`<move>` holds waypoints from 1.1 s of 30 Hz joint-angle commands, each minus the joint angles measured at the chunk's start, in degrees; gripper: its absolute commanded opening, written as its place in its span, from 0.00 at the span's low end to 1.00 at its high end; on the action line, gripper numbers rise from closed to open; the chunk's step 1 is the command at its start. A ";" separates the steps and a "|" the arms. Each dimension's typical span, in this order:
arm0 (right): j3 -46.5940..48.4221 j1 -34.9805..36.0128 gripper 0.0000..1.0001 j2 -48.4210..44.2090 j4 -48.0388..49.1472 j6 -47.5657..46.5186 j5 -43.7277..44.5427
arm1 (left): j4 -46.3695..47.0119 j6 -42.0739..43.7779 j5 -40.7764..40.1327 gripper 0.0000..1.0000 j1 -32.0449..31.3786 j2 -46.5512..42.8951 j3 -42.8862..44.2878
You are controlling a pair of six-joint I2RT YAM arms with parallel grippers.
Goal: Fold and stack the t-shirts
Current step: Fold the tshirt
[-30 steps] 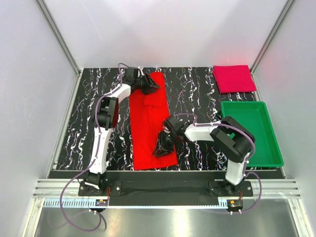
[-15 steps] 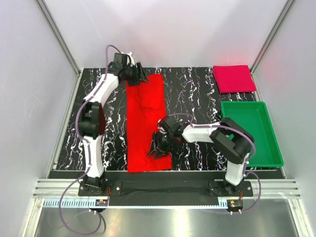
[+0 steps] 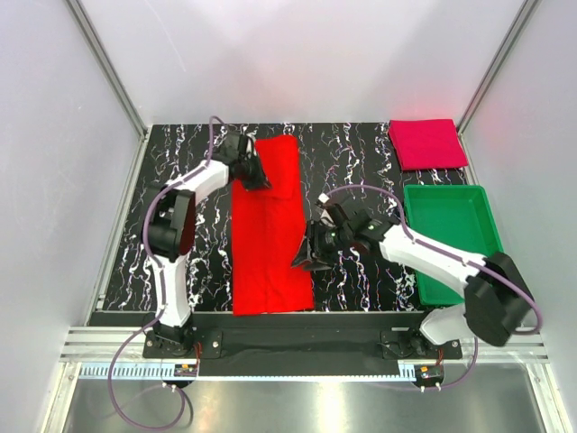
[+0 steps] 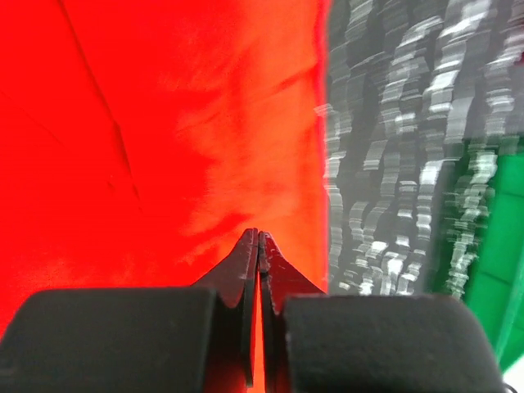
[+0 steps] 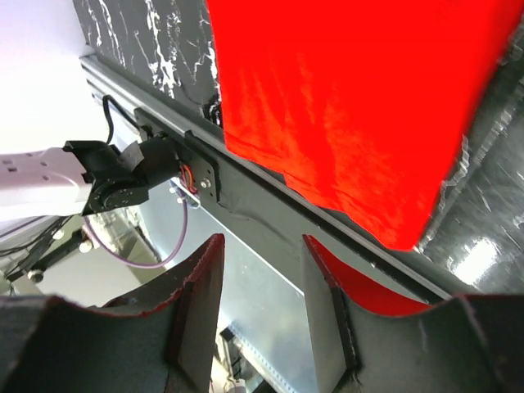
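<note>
You were mid-fold on the bright red cloth t-shirt (image 3: 269,230), which lay as a long strip on the black marbled tabletop (image 3: 361,162), left of centre. Left tool (image 4: 258,241) was closed tip to tip over its far end; can't tell if cloth was caught. Right tool (image 5: 262,254) was apart and empty at the strip's right edge. Next, prob.: pinch one end, fold it end over end — then stack w/ the folded dark crimson cloth t-shirt (image 3: 426,142) in the far right corner.

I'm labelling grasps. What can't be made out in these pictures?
1. Left wrist: whether the shut left gripper pinches the red shirt; its fingers hide the contact.
2. Left wrist: green tray, blurred and cut off at the edge.
3. Top view: crimson shirt's fold layers, too small.
</note>
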 commanded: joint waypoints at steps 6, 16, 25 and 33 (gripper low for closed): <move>-8.59 -1.01 0.49 -7.57 -2.42 0.89 4.70 | 5.40 -4.57 -4.60 0.00 -0.86 8.37 4.39; -6.67 -5.58 0.50 1.38 -0.13 -5.61 -0.03 | -3.57 -1.77 -0.38 0.01 0.01 25.94 25.40; -1.13 -7.78 0.50 8.15 0.05 -8.69 -3.21 | -8.49 4.90 1.30 0.02 0.01 29.13 33.68; -0.95 -10.94 0.56 9.83 -0.22 -10.01 -5.32 | -11.21 12.47 -1.61 0.47 2.47 3.95 17.52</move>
